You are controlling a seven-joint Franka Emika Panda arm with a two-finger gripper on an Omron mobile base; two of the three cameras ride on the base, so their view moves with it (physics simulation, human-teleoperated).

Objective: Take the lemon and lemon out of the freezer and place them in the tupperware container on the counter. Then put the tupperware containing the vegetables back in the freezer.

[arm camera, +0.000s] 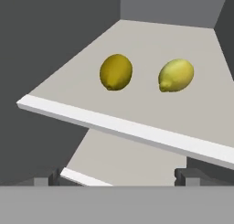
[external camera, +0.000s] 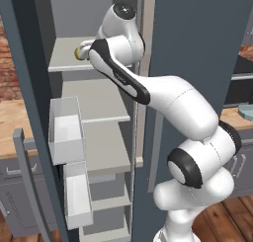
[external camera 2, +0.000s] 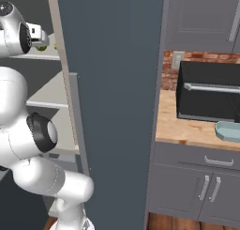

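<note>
From the left, the freezer (external camera: 29, 88) stands with its door swung open, white bins (external camera: 66, 130) hanging on the inside of it, and pale shelves stepping down the cavity. The arm (external camera: 168, 95) reaches up from the lower right and bends its hand in toward the upper shelf (external camera: 64, 56), where a bit of yellow shows just past the wrist. Looking along the hand, two lemons sit on that shelf well back from its white front lip: the dull lemon (arm camera: 116, 72) on the left and the bright lemon (arm camera: 176, 75) to its right, near each other but not touching. The fingers (arm camera: 119, 176) are spread wide with nothing between them, and they sit low, short of the shelf edge, so no fruit is in reach yet. Further right, past the freezer's dark side panel, the wooden surface (external camera 2: 187, 128) carries a black microwave (external camera 2: 208, 90), and the pale blue tray (external camera 2: 228, 131) lies just in front of its right end, with no lemon showing in the part that is visible. I'd say the first pick is in hand: the approach to a lemon. The next move calls for pushing the hand forward over the lip, centring on one fruit, likely the dull one, and closing gently so the round thing does not roll away.
</note>
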